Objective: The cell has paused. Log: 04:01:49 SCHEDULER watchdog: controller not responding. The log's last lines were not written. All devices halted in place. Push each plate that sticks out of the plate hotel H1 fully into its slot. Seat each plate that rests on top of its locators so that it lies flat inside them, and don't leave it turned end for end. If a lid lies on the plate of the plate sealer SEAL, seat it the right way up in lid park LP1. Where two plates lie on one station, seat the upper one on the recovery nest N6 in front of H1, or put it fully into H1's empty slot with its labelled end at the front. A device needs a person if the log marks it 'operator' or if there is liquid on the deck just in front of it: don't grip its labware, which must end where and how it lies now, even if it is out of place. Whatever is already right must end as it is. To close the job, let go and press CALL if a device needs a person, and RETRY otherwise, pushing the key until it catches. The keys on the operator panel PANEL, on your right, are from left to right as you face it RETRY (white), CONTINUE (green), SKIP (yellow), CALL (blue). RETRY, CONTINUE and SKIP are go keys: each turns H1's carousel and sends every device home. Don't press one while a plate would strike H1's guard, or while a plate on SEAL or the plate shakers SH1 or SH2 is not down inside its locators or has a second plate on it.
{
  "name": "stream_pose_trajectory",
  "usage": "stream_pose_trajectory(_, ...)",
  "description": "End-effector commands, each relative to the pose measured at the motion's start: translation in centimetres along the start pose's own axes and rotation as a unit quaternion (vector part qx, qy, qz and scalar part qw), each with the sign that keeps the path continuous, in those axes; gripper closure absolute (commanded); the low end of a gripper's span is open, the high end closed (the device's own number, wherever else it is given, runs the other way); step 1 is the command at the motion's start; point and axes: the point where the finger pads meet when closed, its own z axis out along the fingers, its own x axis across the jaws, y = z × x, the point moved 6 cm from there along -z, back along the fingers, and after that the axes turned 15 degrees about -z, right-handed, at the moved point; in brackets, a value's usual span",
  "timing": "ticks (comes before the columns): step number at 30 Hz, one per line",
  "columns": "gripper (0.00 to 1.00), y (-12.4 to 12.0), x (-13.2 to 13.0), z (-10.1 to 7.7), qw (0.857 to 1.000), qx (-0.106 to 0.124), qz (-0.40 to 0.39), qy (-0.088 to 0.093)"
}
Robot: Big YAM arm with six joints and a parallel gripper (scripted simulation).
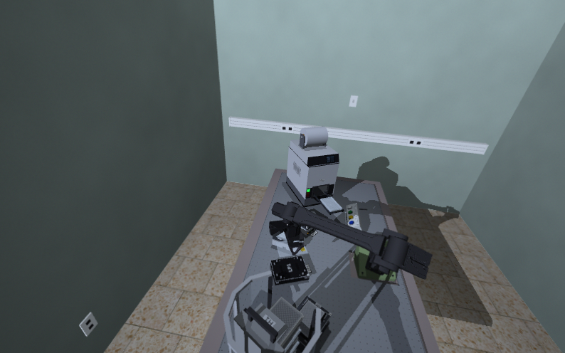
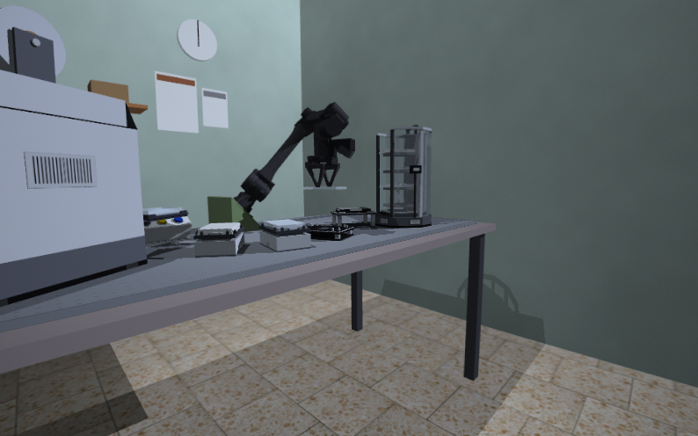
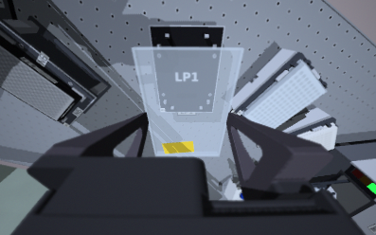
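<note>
My gripper (image 3: 188, 117) is shut on a clear lid (image 3: 188, 99) and holds it flat, high above the table. The lid has a yellow mark (image 3: 178, 147) at the end nearest my wrist. Below and ahead of it lies the black lid park LP1 (image 3: 187, 71), seen through the lid. From the side the gripper (image 2: 323, 176) points straight down with the lid (image 2: 323, 187) under its fingers, well above LP1 (image 2: 330, 231). In the high view the arm reaches left over the deck, with LP1 (image 1: 290, 268) just in front of it.
Plate hotel H1 (image 2: 403, 178) stands at the table's end. A plate lies on a black nest (image 3: 31, 78) to the upper left. Two shakers with white plates (image 3: 282, 92) (image 2: 285, 234) (image 2: 219, 238) are on the right. The sealer (image 1: 313, 171) has a plate on its tray (image 1: 329, 203), with the key panel (image 1: 351, 214) beside it.
</note>
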Motion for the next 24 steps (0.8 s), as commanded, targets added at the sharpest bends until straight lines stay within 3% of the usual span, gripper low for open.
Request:
stream_pose_trajectory(1, 0.18, 0.6, 0.8, 1.0, 1.000, 0.004, -0.004, 0.002)
stream_pose_trajectory(24, 0.18, 0.2, 0.3, 3.7, 1.000, 0.009, 0.003, 0.009)
